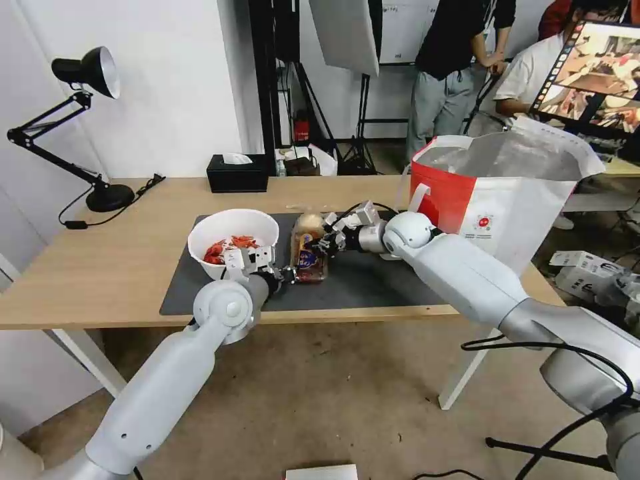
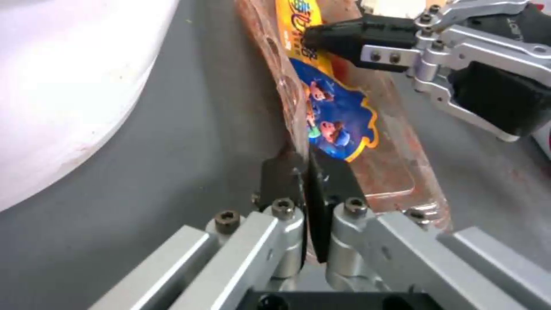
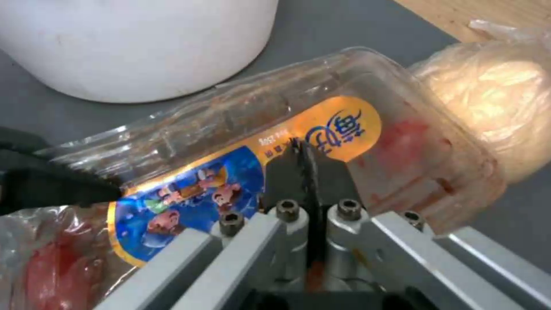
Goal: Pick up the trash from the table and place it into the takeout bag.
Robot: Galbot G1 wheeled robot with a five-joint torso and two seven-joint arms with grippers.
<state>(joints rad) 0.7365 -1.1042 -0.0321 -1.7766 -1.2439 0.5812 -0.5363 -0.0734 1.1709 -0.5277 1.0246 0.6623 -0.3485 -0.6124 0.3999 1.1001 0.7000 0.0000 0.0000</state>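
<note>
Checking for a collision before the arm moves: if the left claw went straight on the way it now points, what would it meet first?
The left claw is shut on the near edge of the clear plastic tray. Straight ahead lies the tray itself, then probably the right claw, shut at its far end.

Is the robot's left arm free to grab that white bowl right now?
Probably not: the left claw is shut on the edge of the plastic tray, though the bowl sits just beside it with nothing between.

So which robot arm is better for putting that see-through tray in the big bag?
Probably the right. Both grippers, left and right, pinch the clear tray, but the takeout bag stands on the right arm's side, nearer it.
</note>
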